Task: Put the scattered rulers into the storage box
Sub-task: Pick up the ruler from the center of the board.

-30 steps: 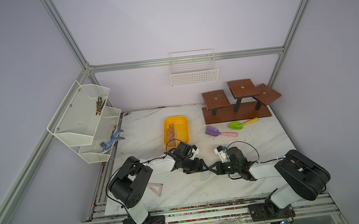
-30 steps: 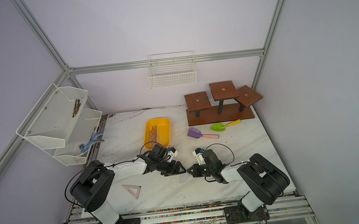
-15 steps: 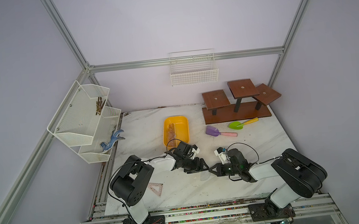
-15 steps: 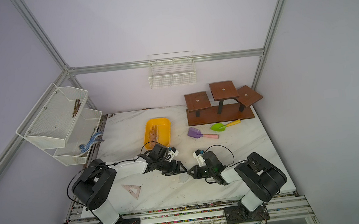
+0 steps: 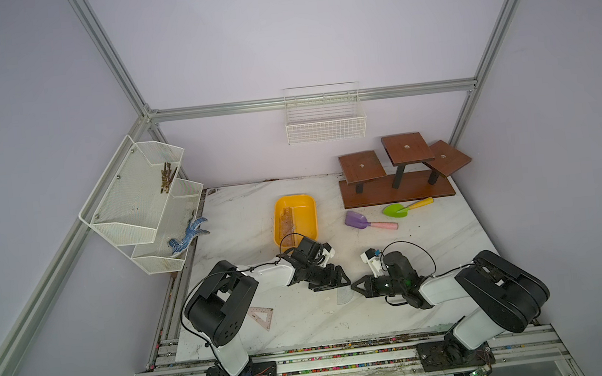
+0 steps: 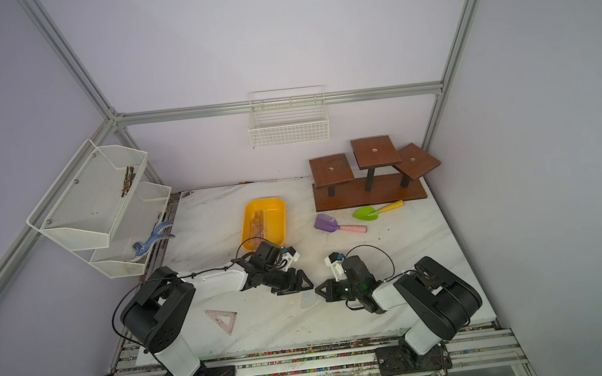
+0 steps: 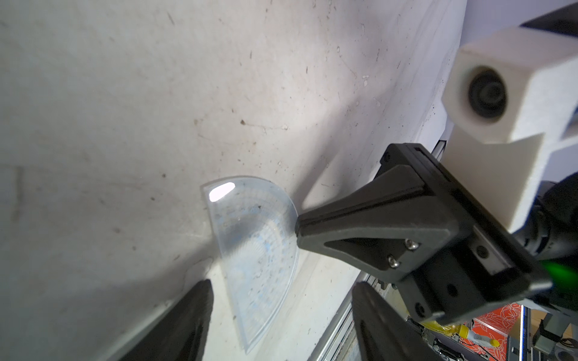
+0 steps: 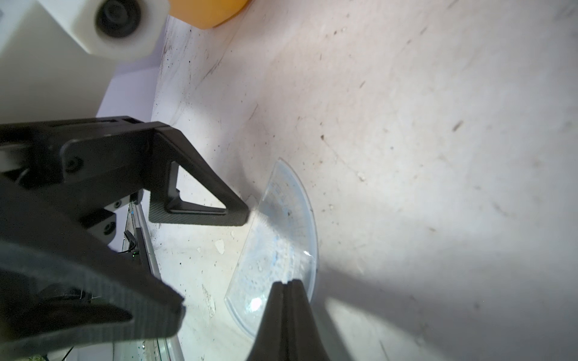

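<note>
The half-round protractor (image 7: 256, 250), of clear plastic, lay flat on the marble table (image 5: 431, 244) near the front middle. It sat between the two grippers and well apart from the storage box (image 5: 313, 210).

The right gripper (image 5: 355, 287) had its jaws pressed together with nothing seen between them. In the left wrist view its closed tip met the protractor's curved edge.

The left gripper (image 5: 337, 282) was low over the table with its jaws apart. In the left wrist view its fingers (image 7: 197, 315) stood one on each side of the protractor. In the right wrist view one left fingertip stood at the protractor's straight edge; contact could not be confirmed. Neither gripper had hold of the protractor.

A pinkish straight ruler (image 5: 287, 222) lay inside the yellow storage box, along the side toward the mesh shelf (image 5: 140, 198). A pinkish set square (image 5: 262, 316) lay flat on the table near the front edge, just beside the left arm's base.

To the right of the box, a purple shovel (image 5: 358, 221) and a green shovel (image 5: 395, 209) lay on the table in front of the wooden stand (image 5: 398, 188). A white wire basket (image 5: 325, 127) hung on the rear wall. The mesh shelf on the side wall carried a blue toy lizard (image 5: 186, 239) on its lower tier.
</note>
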{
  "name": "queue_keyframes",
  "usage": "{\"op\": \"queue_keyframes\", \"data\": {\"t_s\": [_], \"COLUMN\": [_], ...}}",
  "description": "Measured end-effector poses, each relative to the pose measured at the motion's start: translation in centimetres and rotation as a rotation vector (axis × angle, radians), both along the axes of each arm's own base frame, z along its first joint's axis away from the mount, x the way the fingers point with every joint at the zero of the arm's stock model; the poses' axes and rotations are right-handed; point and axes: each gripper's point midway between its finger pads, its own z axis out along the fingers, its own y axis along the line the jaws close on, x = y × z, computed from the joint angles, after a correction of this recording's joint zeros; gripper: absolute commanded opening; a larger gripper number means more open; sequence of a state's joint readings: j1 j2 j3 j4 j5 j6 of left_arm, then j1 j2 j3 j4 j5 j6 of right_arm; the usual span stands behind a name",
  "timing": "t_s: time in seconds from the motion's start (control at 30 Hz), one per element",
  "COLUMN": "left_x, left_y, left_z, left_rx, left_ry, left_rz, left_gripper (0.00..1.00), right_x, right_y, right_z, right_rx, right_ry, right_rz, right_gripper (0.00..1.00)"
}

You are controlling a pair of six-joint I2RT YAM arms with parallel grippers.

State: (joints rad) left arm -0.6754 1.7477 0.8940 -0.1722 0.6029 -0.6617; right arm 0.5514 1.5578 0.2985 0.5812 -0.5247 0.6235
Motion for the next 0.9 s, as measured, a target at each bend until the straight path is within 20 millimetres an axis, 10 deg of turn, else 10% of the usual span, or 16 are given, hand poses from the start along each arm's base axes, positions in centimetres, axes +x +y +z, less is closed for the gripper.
{"op": "queue_keyframes", "data": {"t_s": [0.5, 0.8, 0.9], "left_x": [-0.2, -1.5, -1.5], "left_y": [-1.1, -1.3, -1.6], "left_z": [0.0, -1.4, -0.7], "left_rx": [-0.006, 0.042, 0.027], "left_ry": [0.004, 0.039, 0.028], "left_rz": [-0.024, -0.050, -0.060], "left_gripper": [0.70, 0.05, 0.00], "right_x": [-0.3, -0.3, -0.4], "right_y": [-0.3, -0.2, -0.3], "right_z": [-0.2, -0.2, 0.0], "right_rx": [0.003, 0.011, 0.007], "right_ry": [-0.008, -0.011, -0.008], "right_rz": [-0.005, -0.002, -0.002], "right_gripper": [0.00, 0.00, 0.00]}}
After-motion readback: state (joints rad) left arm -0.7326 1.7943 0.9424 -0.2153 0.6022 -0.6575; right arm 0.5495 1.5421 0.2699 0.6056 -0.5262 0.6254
